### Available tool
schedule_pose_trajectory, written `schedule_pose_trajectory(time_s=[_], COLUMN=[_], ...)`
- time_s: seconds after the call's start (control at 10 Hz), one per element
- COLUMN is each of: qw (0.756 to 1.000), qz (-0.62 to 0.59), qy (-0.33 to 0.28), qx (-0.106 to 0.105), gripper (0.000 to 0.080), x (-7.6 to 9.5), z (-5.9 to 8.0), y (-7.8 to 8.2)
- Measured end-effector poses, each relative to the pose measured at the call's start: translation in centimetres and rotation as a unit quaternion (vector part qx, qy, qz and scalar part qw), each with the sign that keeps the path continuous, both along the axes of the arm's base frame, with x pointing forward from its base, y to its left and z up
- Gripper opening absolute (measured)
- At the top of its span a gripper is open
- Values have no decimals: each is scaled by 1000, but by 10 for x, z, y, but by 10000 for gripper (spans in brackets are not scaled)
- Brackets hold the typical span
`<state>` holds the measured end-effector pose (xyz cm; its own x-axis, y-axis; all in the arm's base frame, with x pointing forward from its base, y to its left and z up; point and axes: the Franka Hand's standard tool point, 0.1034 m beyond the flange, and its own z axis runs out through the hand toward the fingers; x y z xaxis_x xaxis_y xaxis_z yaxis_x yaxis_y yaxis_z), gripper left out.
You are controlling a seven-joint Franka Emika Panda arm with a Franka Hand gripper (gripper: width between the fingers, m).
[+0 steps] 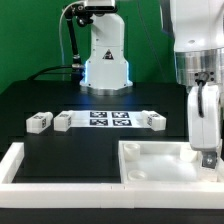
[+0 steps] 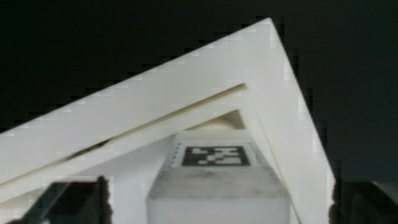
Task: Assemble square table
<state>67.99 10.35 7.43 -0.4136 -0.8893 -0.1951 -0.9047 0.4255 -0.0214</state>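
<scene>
Square panel (image 1: 150, 166) nearest, rim up; tool (image 1: 206, 158) over it, fingers (image 2: 71, 200) spread apart; leg blocks (image 1: 40, 121) beyond.

The square panel (image 1: 150, 165) lies at the near edge of the table (image 1: 60, 100), toward the exterior view's right. A long bar (image 1: 60, 190) runs along that edge to its left. Behind the panel, mid-table, lies the marker board (image 1: 108, 120). One leg block (image 1: 152, 120) sits just beside its right end, a second (image 1: 63, 121) beside its left end, and a third (image 1: 38, 121) further left. My base (image 1: 103, 55) stands behind the board. My gripper (image 1: 207, 153) hangs over the panel's right part. In the wrist view my fingers (image 2: 71, 200) stand wide apart either side of a tag marker (image 2: 215, 155).
</scene>
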Motion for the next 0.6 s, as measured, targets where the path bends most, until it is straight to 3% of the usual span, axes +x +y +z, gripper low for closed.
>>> schedule_pose_trajectory(time_s=[0.3, 0.6], qw=[1000, 1000], qz=[17, 19], qy=[-24, -23], qx=[8, 7], gripper=[649, 649], x=[-12, -11], z=[49, 48], y=[9, 9])
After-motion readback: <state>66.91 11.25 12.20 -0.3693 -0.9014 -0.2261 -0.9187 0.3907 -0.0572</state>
